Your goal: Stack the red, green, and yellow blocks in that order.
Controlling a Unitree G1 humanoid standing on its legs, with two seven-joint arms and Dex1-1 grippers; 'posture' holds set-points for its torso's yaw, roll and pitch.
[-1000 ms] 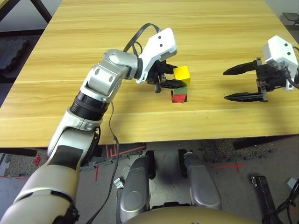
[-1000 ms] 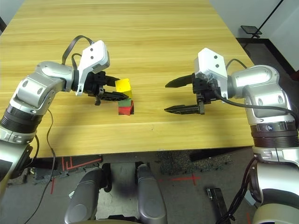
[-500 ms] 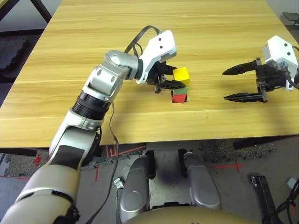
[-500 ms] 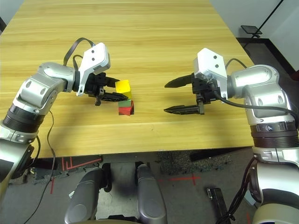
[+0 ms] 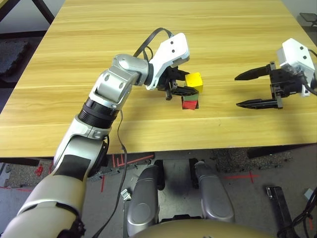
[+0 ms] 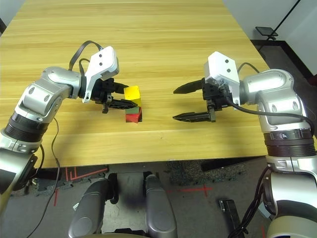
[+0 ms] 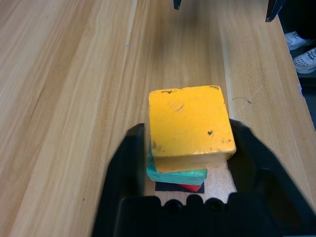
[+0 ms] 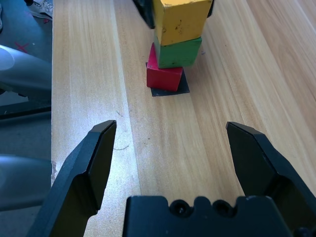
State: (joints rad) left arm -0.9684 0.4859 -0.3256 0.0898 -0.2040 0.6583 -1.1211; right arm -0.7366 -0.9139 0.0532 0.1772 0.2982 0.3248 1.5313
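Both grippers hang over the wooden table [image 5: 74, 74]. Right gripper [image 6: 185, 103] stands well apart from the blocks, its two black fingers spread wide with nothing between them, pointing toward the stack. Left gripper [image 5: 185, 83] sits at the stack's top level, its fingers [image 7: 126, 163] flanking the yellow block [image 7: 190, 126]; a thin gap shows on only the left side in the left wrist view, so the jaws look slightly parted and not pressing it.

Three matte cubes of equal size make one upright column, its long axis vertical. Red block [image 8: 165, 74] is at the bottom, on a flat black square patch [image 8: 170, 89]; the green block [image 8: 178, 52] rests on it; the yellow one is on top, scuffed with small dark specks. Each cube is turned a little against the one beneath, so edges overhang unevenly.
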